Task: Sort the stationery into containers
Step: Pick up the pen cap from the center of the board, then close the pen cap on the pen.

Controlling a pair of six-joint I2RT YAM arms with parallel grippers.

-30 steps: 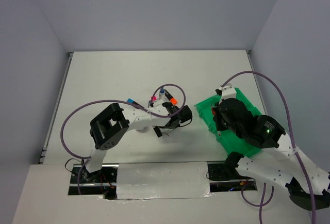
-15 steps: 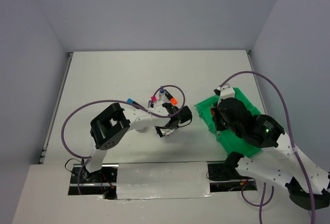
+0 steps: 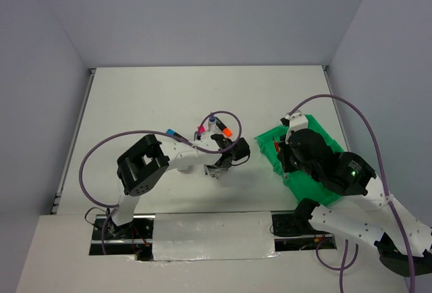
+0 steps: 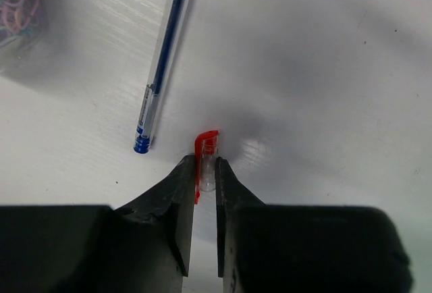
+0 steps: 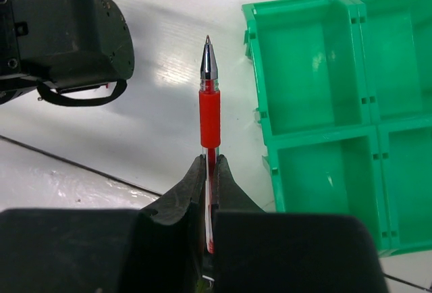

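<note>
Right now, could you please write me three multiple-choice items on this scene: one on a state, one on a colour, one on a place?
1. The right gripper is:
A) open and empty
B) shut on a red-grip pen
C) shut on a highlighter

2. What colour is the tray?
A) green
B) yellow
C) grey

3. Where does the blue pen lie?
A) in the tray
B) in the right gripper
C) on the table, beside the left gripper

Answers: 1 B, its fingers clamp the pen's barrel; 2 A, its walls are bright green in the right wrist view; 3 C, the left wrist view shows it flat on the white surface.
</note>
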